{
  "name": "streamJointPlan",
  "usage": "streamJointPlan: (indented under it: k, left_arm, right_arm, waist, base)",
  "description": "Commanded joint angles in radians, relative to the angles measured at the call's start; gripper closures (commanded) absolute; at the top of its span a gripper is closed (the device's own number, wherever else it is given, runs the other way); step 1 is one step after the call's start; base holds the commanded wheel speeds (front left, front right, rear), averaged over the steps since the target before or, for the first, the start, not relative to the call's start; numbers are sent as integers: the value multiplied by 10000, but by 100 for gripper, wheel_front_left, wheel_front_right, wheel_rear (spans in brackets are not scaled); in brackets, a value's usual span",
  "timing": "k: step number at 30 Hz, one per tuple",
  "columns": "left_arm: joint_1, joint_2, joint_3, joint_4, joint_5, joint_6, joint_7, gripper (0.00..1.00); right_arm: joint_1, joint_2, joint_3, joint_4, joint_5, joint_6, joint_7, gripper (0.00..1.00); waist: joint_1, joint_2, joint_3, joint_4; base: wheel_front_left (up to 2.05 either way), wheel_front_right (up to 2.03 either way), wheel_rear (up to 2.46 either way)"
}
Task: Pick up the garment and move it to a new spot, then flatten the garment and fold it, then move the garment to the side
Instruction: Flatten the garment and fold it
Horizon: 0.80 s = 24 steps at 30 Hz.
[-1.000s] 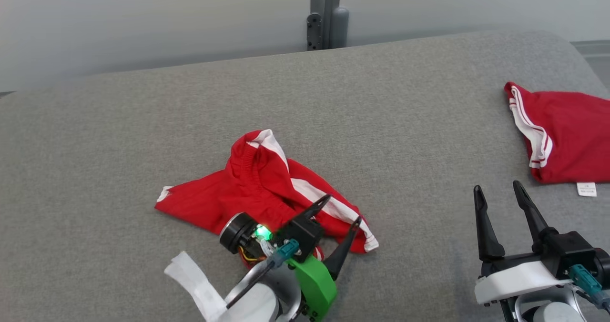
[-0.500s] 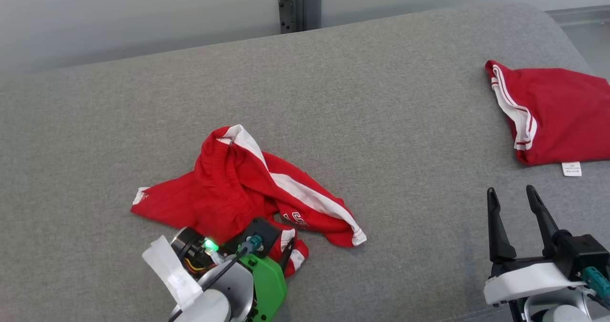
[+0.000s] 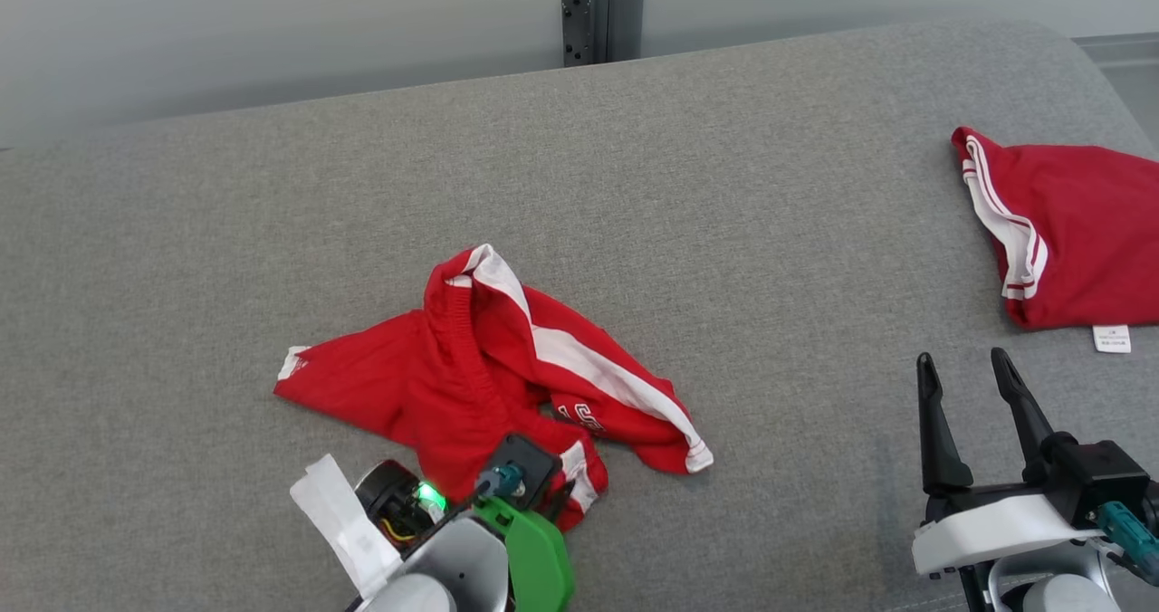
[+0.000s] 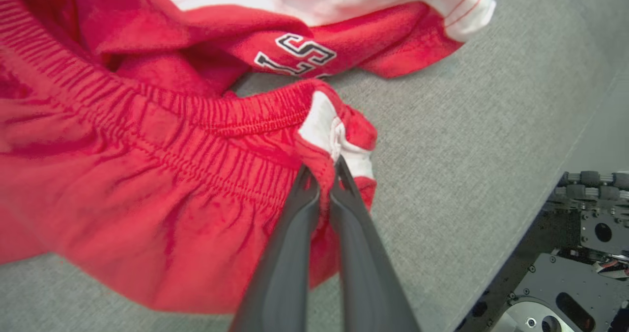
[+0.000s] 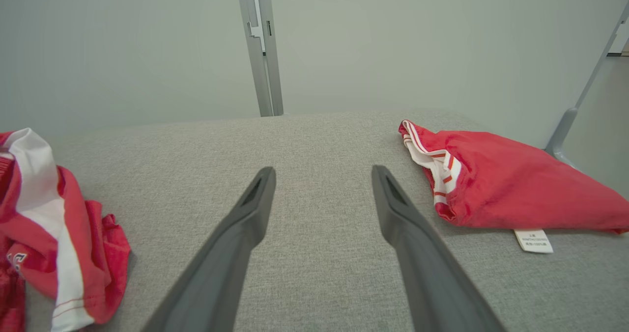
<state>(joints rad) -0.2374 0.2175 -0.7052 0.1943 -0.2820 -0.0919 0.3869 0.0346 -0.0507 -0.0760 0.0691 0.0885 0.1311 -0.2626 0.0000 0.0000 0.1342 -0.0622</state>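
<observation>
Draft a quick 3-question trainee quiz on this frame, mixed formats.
1. True or false: the left claw is shut on the waistband of the crumpled shorts.
2. The right claw is: A) open over the bare grey surface; B) shut on a towel; C) pressing on the shorts.
3. Fill in: the white label sticks out from the ___ garment on the robot's right.
Key: 1 true; 2 A; 3 folded.
</observation>
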Motion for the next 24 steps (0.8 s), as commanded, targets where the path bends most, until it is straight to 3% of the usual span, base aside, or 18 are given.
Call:
streamJointPlan:
  k: [1,11,18,24]
  left_arm:
    - [-195,-166,131,-173,-218,-23,-124,100]
    - [-2640,-1079,1703,-650,-724,412,-1920,100]
    - [-4411,-1472,2592,203,-1103,782,-3455,100]
    - [-4387,-1639,2882,948,-2056,1457,-4494,100]
  right_arm:
    - [-138,-4,32,23,-12,-8,-29,0]
    - [-443,-8,275,254,271,-8,-29,0]
    - [-603,-6,433,416,514,-8,-29,0]
    - [-366,-6,316,483,466,-8,-29,0]
  waist:
    - [0,0,-2,-55]
    - [0,0,100,-639]
    - [0,0,129,-1258]
    - [0,0,17,-1458]
  base:
    - [0,0,0]
    - [0,0,0]
    - [0,0,0]
    - [0,0,0]
